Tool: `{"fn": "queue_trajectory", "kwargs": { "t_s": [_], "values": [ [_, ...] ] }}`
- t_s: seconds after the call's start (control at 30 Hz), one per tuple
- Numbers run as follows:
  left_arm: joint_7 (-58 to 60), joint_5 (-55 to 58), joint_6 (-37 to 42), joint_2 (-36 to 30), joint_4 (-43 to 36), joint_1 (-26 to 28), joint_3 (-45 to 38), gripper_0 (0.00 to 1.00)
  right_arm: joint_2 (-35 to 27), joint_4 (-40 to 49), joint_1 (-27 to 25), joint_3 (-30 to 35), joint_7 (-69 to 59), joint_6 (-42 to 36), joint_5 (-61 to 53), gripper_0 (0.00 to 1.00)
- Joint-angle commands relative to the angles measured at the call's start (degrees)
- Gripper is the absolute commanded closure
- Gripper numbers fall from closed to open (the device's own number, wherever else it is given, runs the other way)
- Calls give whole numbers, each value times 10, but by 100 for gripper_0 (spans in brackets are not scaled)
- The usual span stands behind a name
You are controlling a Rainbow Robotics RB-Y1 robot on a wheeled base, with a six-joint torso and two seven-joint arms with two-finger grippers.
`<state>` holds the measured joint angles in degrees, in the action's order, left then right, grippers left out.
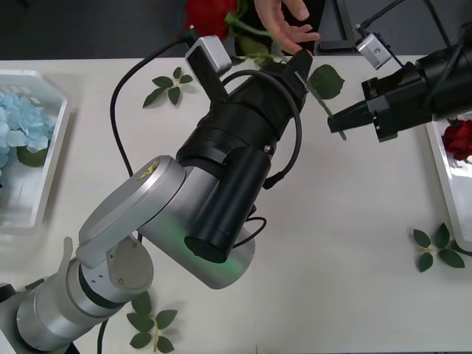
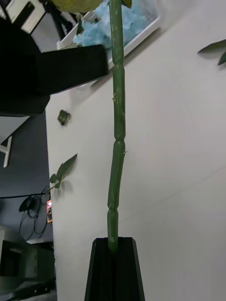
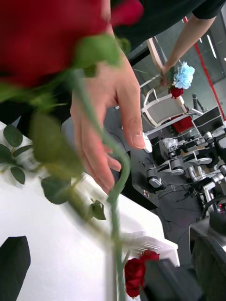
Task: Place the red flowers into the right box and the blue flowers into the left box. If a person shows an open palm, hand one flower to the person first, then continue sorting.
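Left gripper (image 1: 299, 65) sits at the end of a long arm that stretches diagonally from the near left corner up toward the far edge of the table (image 1: 346, 243), wrist tilted forward. Whether its black fingers are pinched on anything cannot be told from the front view, since the wrist body covers them. Just beyond it a person's hand (image 1: 284, 22) reaches in, palm open and fingers spread, beside a red rose (image 1: 210, 15) whose bloom hangs over the far edge. In the left wrist view the same rose (image 3: 42, 37) looms large and blurred, its stem curving down past the hand (image 3: 108, 117), perhaps touching the fingers.

The right gripper (image 1: 335, 122) comes in from the right, held level above the table and pointing left. Its fingers are closed together on a green stem (image 2: 117, 141), seen running straight out from between them in the right wrist view.

Blue flowers (image 1: 18, 122) lie in the left box (image 1: 51, 158) at the left edge. One red flower (image 1: 459, 139) rests in the right box (image 1: 442, 173).
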<state>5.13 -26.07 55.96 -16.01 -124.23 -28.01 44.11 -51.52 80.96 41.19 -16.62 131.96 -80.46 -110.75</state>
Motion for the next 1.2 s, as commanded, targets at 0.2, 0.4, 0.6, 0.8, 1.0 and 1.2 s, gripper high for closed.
{"fn": "queue_trajectory", "kwargs": {
  "t_s": [0.2, 0.4, 0.6, 0.8, 1.0, 1.2],
  "values": [
    [-9, -3, -16, -23, -7, -13, 8, 0, 13, -34, 18, 40, -6, 174, 12, 100],
    [-7, -2, -15, -22, -7, -13, 8, 0, 63, -34, 51, 40, 15, 276, 69, 100],
    [-7, -2, -15, -22, -7, -13, 8, 0, 126, -34, 69, 40, 59, 381, 140, 100],
    [-7, -2, -15, -22, -7, -13, 8, 0, 184, -34, 87, 40, 139, 479, 203, 100],
    [-7, -2, -15, -22, -7, -13, 8, 0, 221, -34, 91, 40, 200, 542, 216, 100],
    [-7, -2, -15, -22, -7, -13, 8, 0, 230, -34, 90, 40, 226, 556, 204, 100]
  ]
}}
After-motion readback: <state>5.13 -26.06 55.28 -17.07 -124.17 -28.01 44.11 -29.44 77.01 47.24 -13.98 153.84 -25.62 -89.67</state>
